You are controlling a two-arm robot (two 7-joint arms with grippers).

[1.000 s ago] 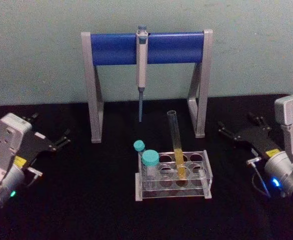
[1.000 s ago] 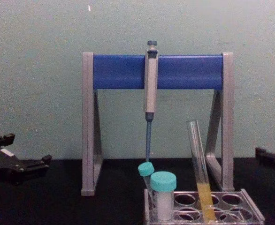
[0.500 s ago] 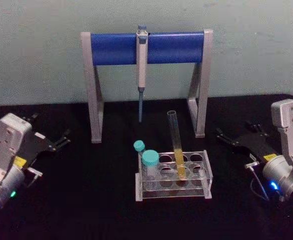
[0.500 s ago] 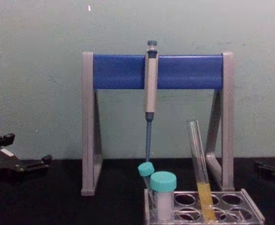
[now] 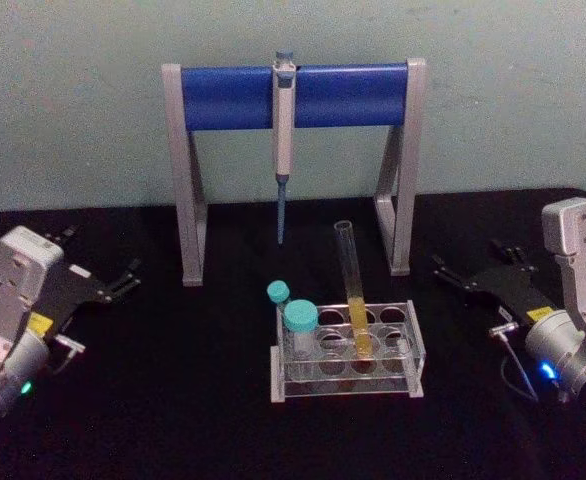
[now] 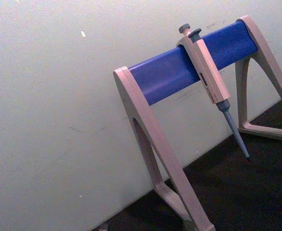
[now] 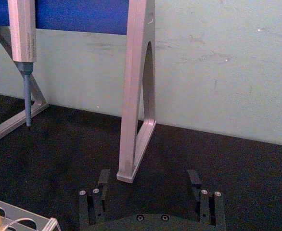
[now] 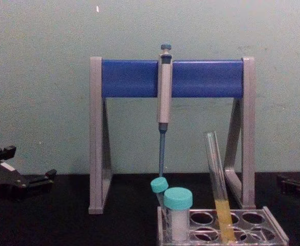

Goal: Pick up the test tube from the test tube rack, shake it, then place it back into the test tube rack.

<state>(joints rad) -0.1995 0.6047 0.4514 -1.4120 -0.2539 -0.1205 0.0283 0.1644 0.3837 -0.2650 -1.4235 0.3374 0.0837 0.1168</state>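
Glass test tube (image 5: pixel 351 290) stands in the front row of the clear test tube rack (image 5: pixel 348 378), near the middle of the surface (image 5: pixel 173 400), its long axis nearly upright and tipped slightly back and toward the robot's left. The right gripper (image 5: pixel 468 277) hovers toward the right edge with its fingers (image 7: pixel 101 185) spread and empty; the tube lies to their left and slightly forward. The left gripper (image 5: pixel 108 280), fingers apart, sits by the left edge, seemingly farther, so I judge the right arm better placed.
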